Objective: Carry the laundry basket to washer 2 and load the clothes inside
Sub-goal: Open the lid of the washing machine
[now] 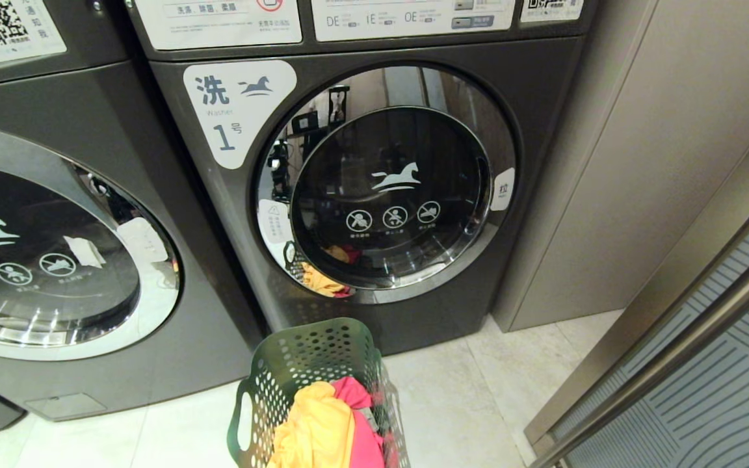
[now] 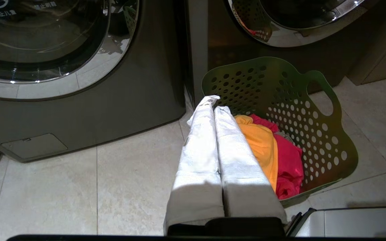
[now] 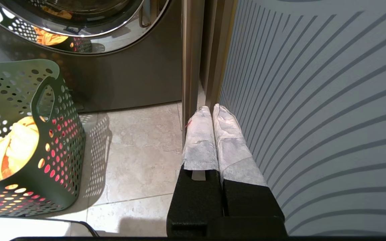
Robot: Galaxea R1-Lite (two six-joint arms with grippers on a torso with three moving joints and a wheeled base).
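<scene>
The green laundry basket (image 1: 296, 364) stands on the floor tiles in front of the washer labelled "1" (image 1: 238, 110). The clothes lie inside it: a yellow-orange garment (image 1: 316, 429), a pink-red one (image 1: 363, 429) and a grey scrap (image 2: 281, 134). To the left stands a similar washer (image 1: 56, 260) with a shut door; its number is out of view, so I cannot tell whether it is washer 2. My left gripper (image 2: 215, 104) is shut and empty, hanging over the basket's (image 2: 313, 134) left side. My right gripper (image 3: 212, 108) is shut and empty to the right of the basket (image 3: 62, 150).
The door of washer "1" (image 1: 387, 188) is shut and mirrors the basket. A grey wall panel (image 1: 641, 162) and a striped glass door with a metal frame (image 1: 706, 390) close off the right side, close to my right gripper. Pale floor tiles (image 1: 465, 403) surround the basket.
</scene>
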